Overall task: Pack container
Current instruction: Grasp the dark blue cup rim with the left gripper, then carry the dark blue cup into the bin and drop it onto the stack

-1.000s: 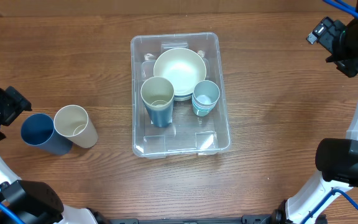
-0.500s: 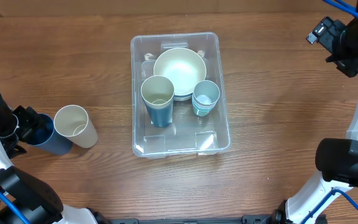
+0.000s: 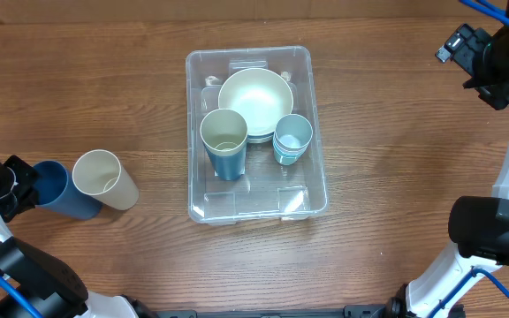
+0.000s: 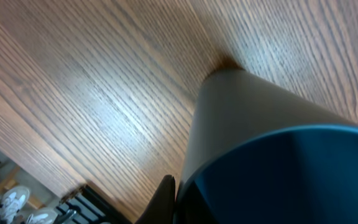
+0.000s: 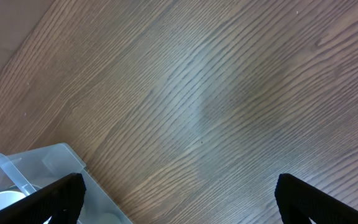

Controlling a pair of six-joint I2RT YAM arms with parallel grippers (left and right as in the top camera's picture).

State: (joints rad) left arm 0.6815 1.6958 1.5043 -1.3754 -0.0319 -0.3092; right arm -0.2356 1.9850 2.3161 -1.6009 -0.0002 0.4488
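The clear container (image 3: 237, 205) stands mid-table and holds a cream bowl (image 3: 254, 101), a tall teal cup (image 3: 224, 143) and a stack of small pale blue cups (image 3: 292, 139). At the left, a dark blue cup (image 3: 58, 188) stands upright against a cream cup (image 3: 104, 179). My left gripper (image 3: 22, 188) is shut on the blue cup's rim. The left wrist view shows the blue cup (image 4: 284, 180) close up, one finger (image 4: 165, 200) outside its wall. My right gripper (image 3: 479, 58) hangs open at the far right, its jaws (image 5: 179, 199) empty.
A corner of the container (image 5: 36, 169) shows at the lower left of the right wrist view, over bare wood. The table's front edge (image 4: 73, 186) lies near the left gripper. The right arm's base (image 3: 489, 231) stands at the lower right.
My left gripper moved down onto the blue cup's rim and shut on it. Both cups at the left shifted slightly. The right arm has stayed still.
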